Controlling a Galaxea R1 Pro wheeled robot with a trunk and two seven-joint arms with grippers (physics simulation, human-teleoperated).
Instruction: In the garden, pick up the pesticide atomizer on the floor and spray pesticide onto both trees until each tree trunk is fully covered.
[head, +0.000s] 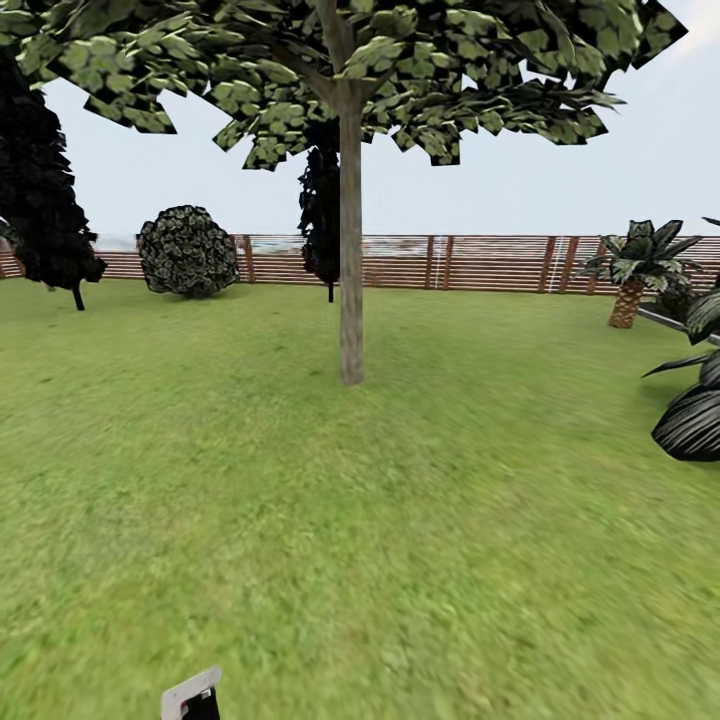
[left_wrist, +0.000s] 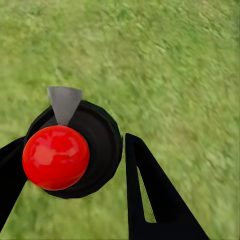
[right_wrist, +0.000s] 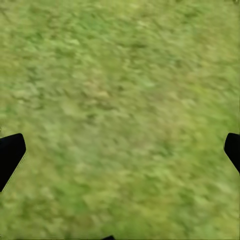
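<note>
The left hand (left_wrist: 75, 165) is clamped on the sprayer (left_wrist: 75, 150), a round black body with a red ball at its back and a grey nozzle tip, held low over the grass (left_wrist: 175, 60). The right hand (right_wrist: 120, 150) hangs spread apart over bare lawn. The pickup looks done; the step now seems to be approaching the tree (head: 350, 250), well ahead. Next, the nozzle must be raised and aimed at its grey-brown trunk.
</note>
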